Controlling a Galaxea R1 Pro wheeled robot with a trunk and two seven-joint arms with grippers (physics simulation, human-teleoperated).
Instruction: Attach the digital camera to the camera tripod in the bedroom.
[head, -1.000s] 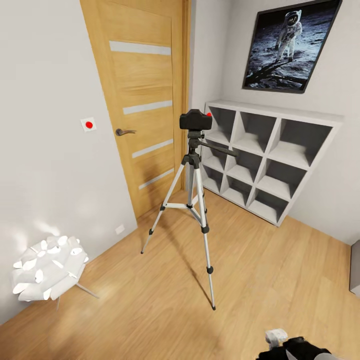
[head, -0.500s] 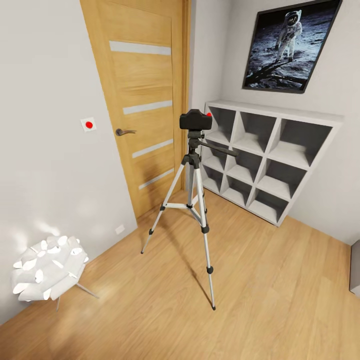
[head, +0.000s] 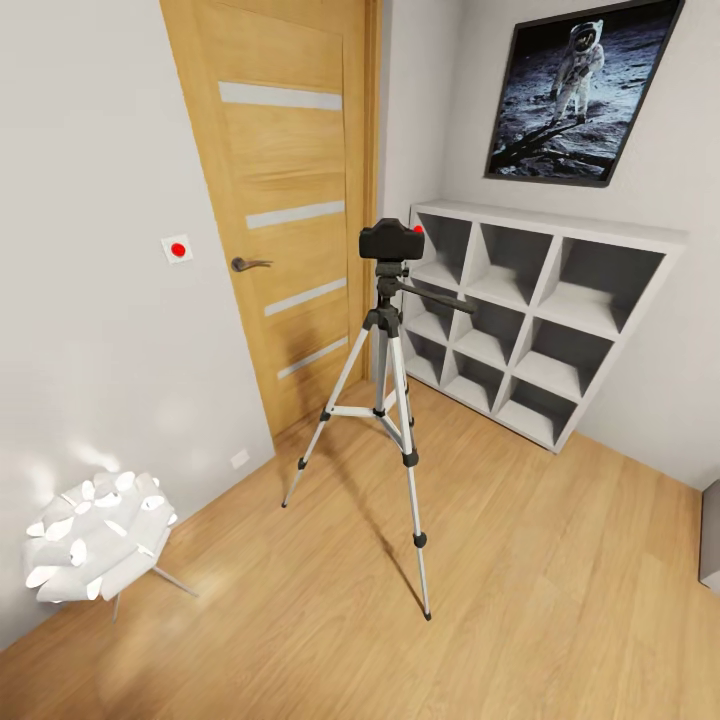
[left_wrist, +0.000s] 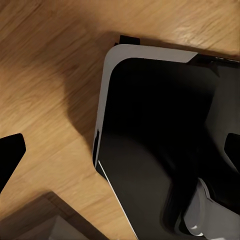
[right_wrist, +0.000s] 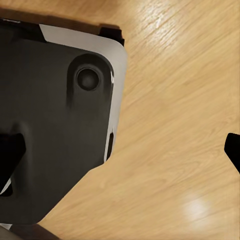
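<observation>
The digital camera (head: 391, 240) is black with a small red spot. The camera tripod (head: 385, 400) has silver legs with black joints, feet and head. The door (head: 285, 200) is honey wood with pale horizontal stripes. The cube shelf (head: 530, 320) is white, the walls pale grey, the floor (head: 520, 600) light wood planks. The astronaut picture (head: 580, 85) is dark grey in a black frame.

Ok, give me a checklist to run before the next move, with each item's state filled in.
1. Camera sits on top of the tripod: ok.
2. Camera locked to the tripod head: cannot tell.
3. Tripod upright, three feet on the wood floor: ok.
4. Tripod apart from the door and the shelf: ok.
5. Both grippers empty and open: ok; each wrist view shows widely spread fingertips over floor.
</observation>
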